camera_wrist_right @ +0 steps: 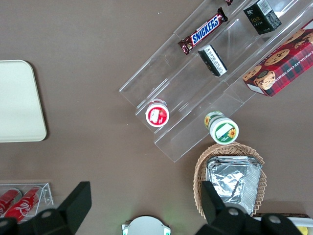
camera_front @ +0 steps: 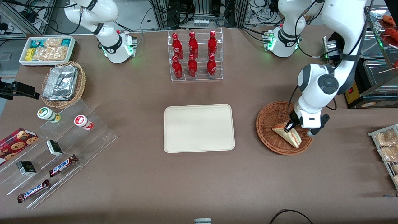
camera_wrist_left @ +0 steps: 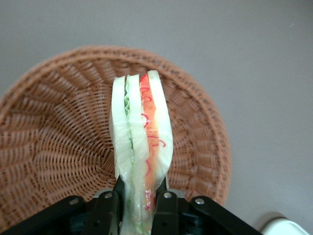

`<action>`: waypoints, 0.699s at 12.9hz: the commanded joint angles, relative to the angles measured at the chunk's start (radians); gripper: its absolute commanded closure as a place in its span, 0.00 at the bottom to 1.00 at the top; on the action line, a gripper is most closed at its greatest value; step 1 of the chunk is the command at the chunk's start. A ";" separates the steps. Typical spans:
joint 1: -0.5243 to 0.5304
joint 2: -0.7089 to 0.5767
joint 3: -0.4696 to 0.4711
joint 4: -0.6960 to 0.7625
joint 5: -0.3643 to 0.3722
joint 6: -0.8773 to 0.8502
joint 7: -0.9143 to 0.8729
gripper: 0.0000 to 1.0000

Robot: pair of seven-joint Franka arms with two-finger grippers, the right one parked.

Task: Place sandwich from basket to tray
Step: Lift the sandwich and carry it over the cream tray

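The sandwich (camera_front: 288,134), a clear-wrapped wedge of white bread with red and green layers (camera_wrist_left: 142,132), is held just over the reddish-brown wicker basket (camera_front: 267,124), which stands toward the working arm's end of the table. My gripper (camera_front: 290,126) is down over the basket and shut on the sandwich's end; in the left wrist view both black fingers (camera_wrist_left: 165,208) press the wrapper from either side, with the basket's weave (camera_wrist_left: 54,147) beneath. The cream tray (camera_front: 199,128) lies bare at the table's middle, beside the basket.
A clear rack of red bottles (camera_front: 195,56) stands farther from the camera than the tray. Toward the parked arm's end are a foil-filled tan basket (camera_front: 62,84), a white snack bin (camera_front: 46,49) and acrylic steps with candy bars (camera_front: 62,165). Snack packets (camera_front: 385,143) lie at the working arm's table edge.
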 commanded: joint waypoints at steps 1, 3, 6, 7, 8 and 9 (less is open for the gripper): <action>-0.014 -0.020 -0.021 0.242 0.009 -0.318 -0.003 1.00; -0.080 0.006 -0.032 0.387 0.006 -0.451 -0.003 1.00; -0.233 0.067 -0.034 0.476 0.009 -0.462 -0.001 1.00; -0.288 0.106 -0.034 0.517 0.010 -0.462 -0.004 1.00; -0.334 0.152 -0.034 0.559 0.010 -0.460 -0.006 1.00; -0.377 0.193 -0.032 0.593 0.010 -0.460 -0.004 1.00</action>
